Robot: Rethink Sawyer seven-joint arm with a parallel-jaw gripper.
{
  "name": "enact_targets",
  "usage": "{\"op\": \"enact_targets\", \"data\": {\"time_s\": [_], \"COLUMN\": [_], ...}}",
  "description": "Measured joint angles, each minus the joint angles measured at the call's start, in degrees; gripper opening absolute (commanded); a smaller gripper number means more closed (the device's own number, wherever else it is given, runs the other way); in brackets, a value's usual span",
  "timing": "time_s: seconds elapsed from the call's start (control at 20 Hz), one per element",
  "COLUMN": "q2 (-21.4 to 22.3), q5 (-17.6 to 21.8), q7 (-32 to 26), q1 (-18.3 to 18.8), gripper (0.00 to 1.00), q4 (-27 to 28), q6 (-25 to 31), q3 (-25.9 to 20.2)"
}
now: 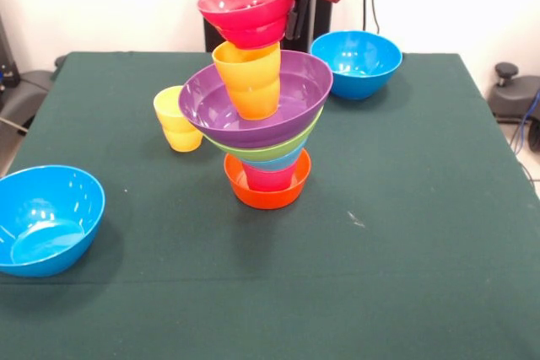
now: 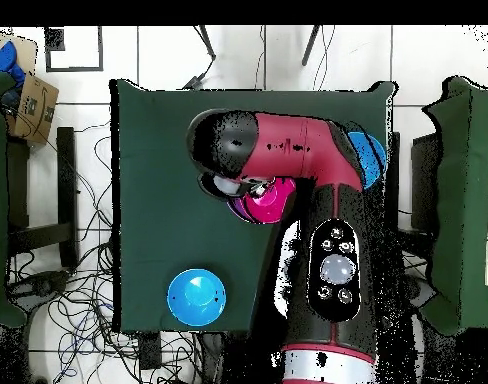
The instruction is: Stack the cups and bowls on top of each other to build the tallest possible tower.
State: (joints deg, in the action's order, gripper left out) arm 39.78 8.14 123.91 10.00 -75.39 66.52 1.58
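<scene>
Front view: tool (image 1: 289, 8) clamps tilted red bowl (image 1: 245, 8) atop leaning tower (image 1: 257, 124).

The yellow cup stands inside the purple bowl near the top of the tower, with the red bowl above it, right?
Not quite: the front view shows the orange cup inside the purple bowl. The yellow cup stands on the table beside the tower. The red bowl is above.

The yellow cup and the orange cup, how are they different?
The yellow cup stands alone on the green table, beside the tower; the orange cup sits up inside the purple bowl. The yellow cup has nothing on it; the orange cup has the red bowl right above it. Both are stepped plastic tumblers, standing upright.
</scene>
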Motion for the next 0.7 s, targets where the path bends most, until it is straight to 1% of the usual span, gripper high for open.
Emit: {"op": "enact_targets", "data": {"time_s": [0.7], "q2": [0.0], "q5": [0.21], "q7": [0.0], "q1": [0.83], "gripper": [0.0], "q4": [-1.88], "q6": [-2.2], "q3": [-0.26]}}
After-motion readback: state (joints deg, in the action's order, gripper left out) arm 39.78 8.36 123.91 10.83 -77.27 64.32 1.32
